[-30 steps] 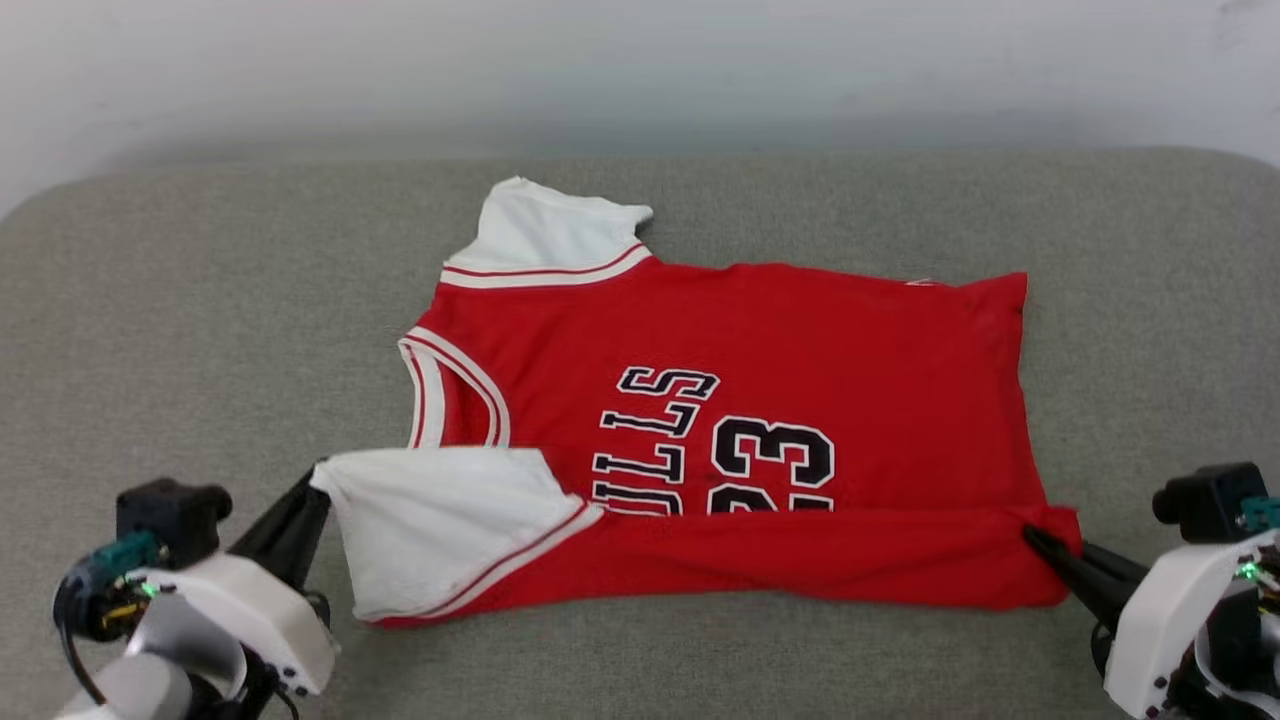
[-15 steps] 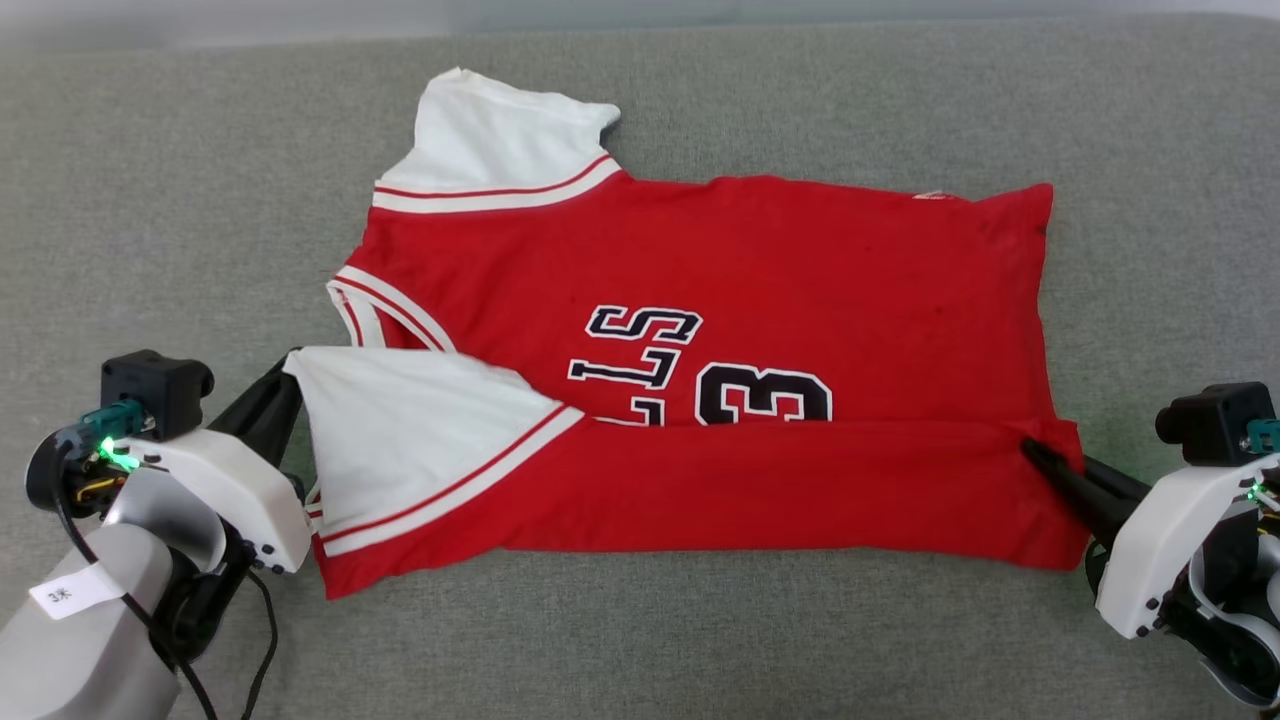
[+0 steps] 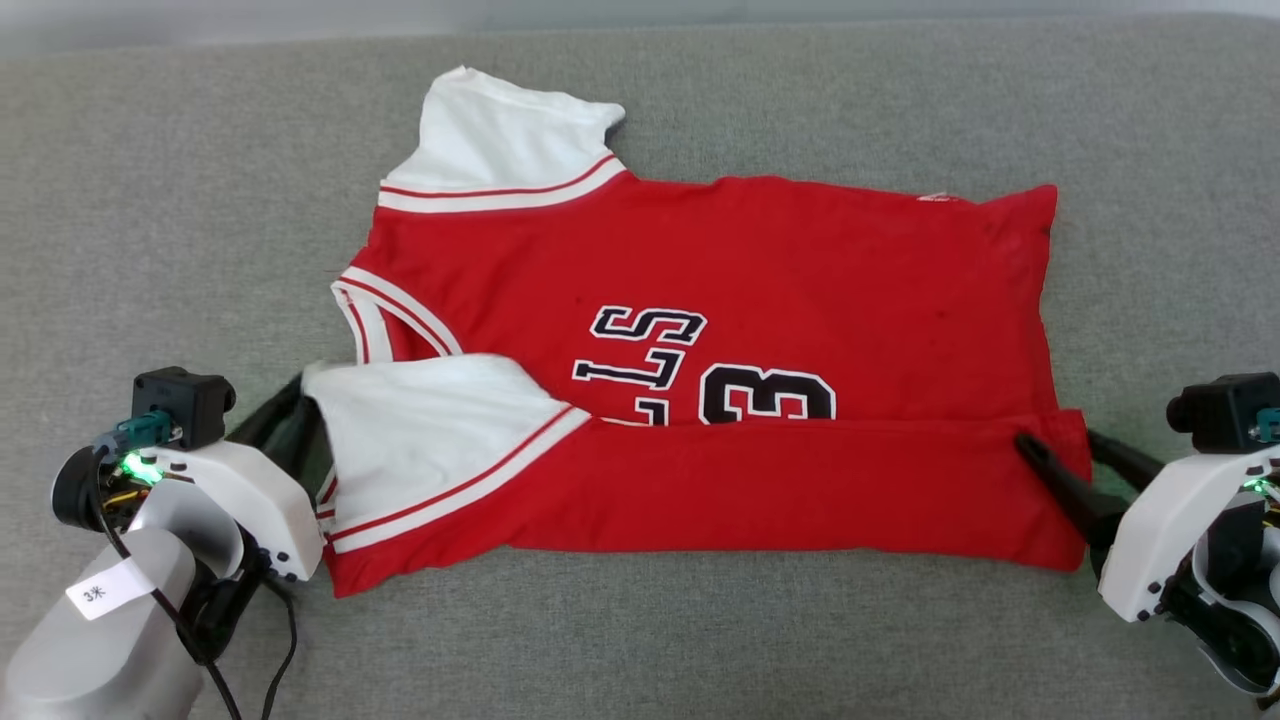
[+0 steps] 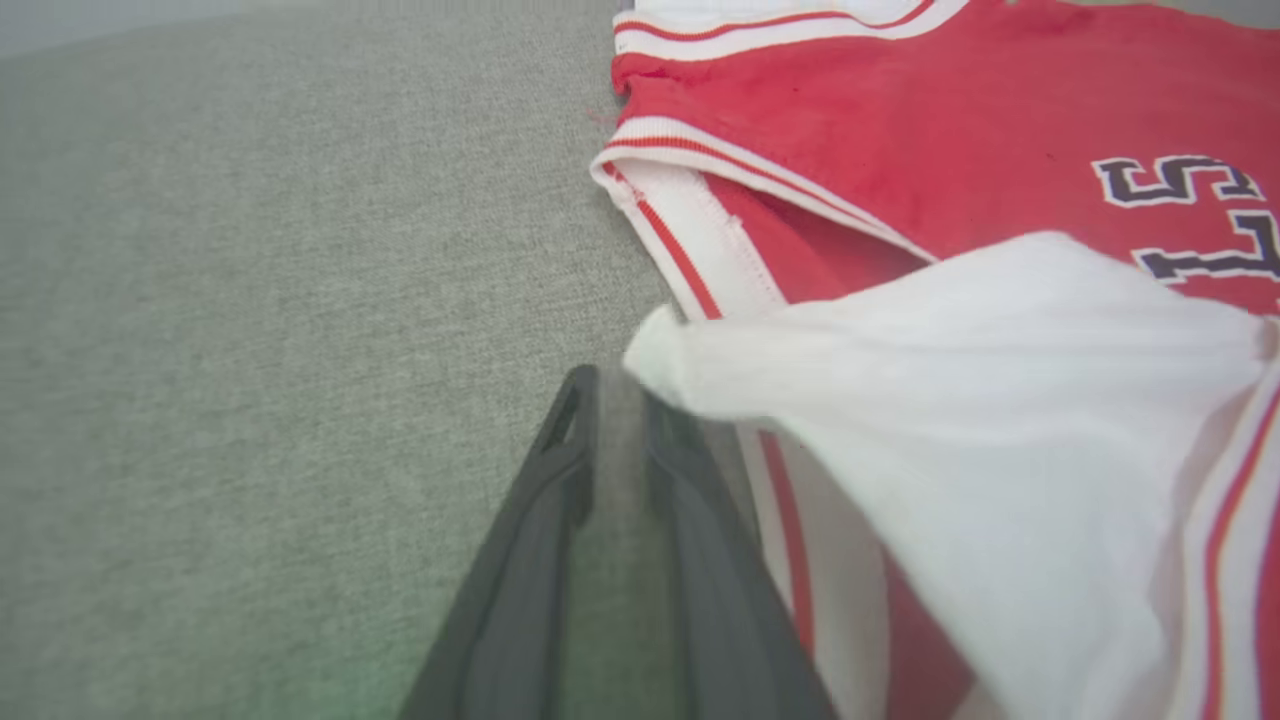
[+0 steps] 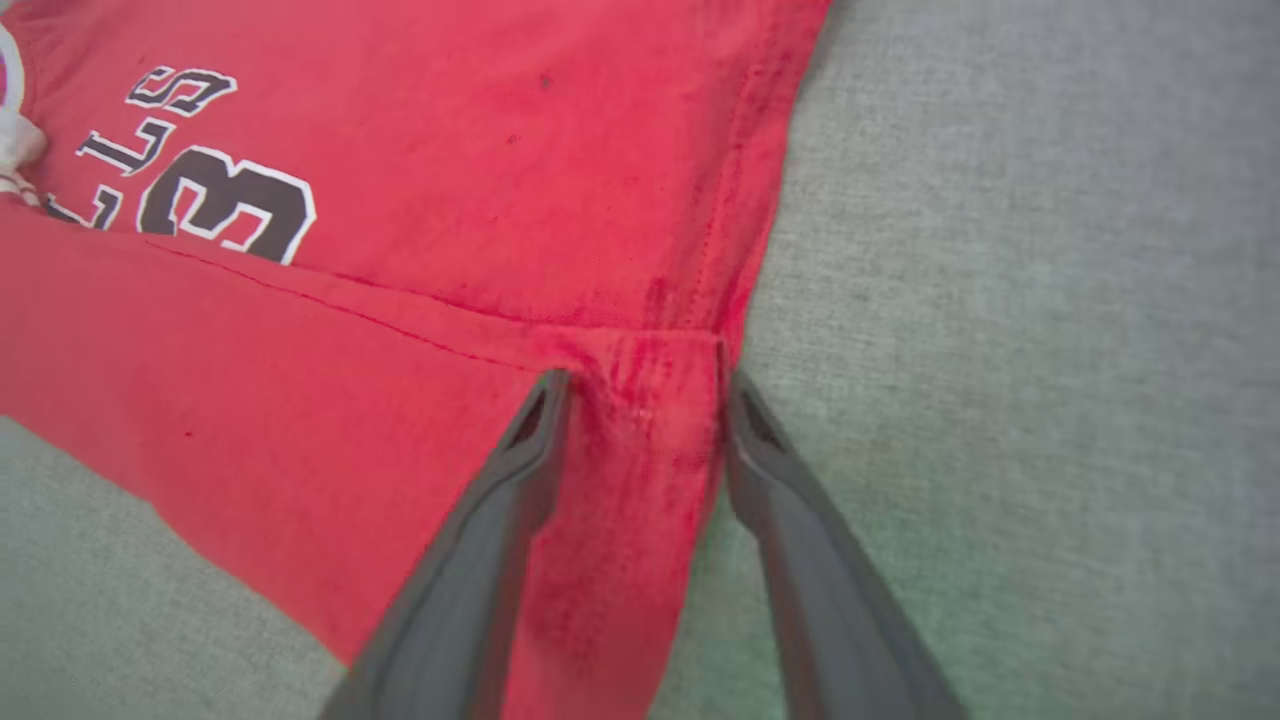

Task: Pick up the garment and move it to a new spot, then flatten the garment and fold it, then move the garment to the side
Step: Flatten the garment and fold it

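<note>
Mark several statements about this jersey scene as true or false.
1. The garment lies on a grey cushioned surface. True.
2. The right gripper is shut on the hem. False: its jaws stand apart, astride the garment's folded corner.
3. The garment's near edge is folded over, hiding part of the number. True.
4. The sleeves are red. False: they are white with red-striped trim.

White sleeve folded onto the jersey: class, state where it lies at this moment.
In the head view, the folded white sleeve lies on the red jersey's near-left corner, just below the striped collar, with the left gripper at its outer tip.
</note>
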